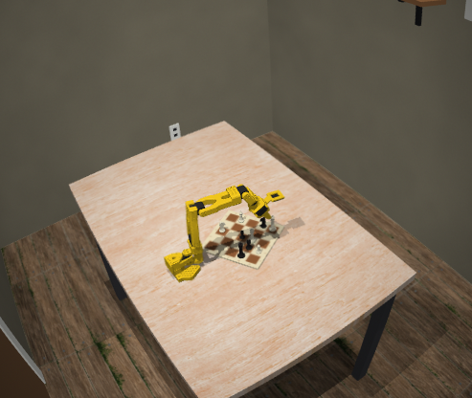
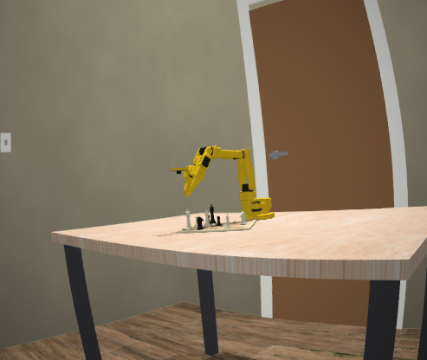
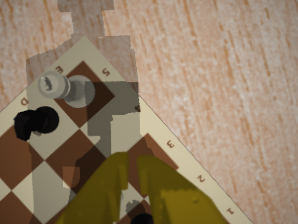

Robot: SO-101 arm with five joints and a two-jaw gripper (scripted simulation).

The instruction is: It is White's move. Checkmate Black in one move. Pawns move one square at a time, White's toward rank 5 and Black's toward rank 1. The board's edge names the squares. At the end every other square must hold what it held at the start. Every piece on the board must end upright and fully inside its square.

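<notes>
A small chessboard lies on the table near my arm's base, with several white and black pieces standing on it. In the wrist view a white piece stands on the corner square E5, and a black piece stands beside it on D5. My gripper hangs above the board's far side, clear of the pieces. Its fingers are slightly open with nothing between them. Another black piece shows just below the fingers.
The wooden table extends widely around the board. My arm's base stands at the board's near side. A door is behind the table in the exterior view.
</notes>
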